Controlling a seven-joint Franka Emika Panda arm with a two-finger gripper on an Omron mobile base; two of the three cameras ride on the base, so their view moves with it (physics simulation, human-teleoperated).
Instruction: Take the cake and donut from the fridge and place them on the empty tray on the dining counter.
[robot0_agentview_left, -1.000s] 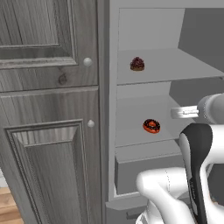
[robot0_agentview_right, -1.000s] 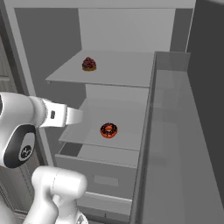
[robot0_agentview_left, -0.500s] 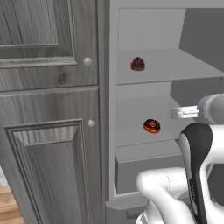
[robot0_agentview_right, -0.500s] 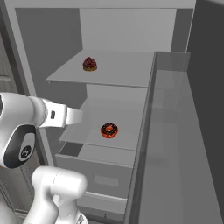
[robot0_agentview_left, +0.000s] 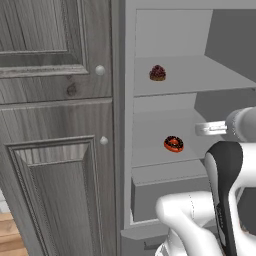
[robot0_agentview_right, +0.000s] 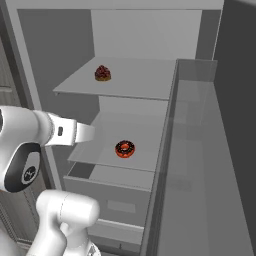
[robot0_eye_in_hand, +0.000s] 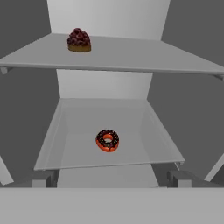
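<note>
Hand view: donut (robot0_eye_in_hand: 107, 140) on fridge (robot0_agentview_right: 150, 40) lower shelf, cake (robot0_eye_in_hand: 79, 40) above. Gripper (robot0_eye_in_hand: 112, 177) wide open, empty; we should advance straight, centring the jaws round the ring.

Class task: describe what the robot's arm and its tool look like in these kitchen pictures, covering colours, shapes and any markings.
The arm is made of rounded glossy white segments with dark grey joint bands, one bearing a small round white emblem. The tool has two small, blocky dark grey fingertips. No cables show.
</note>
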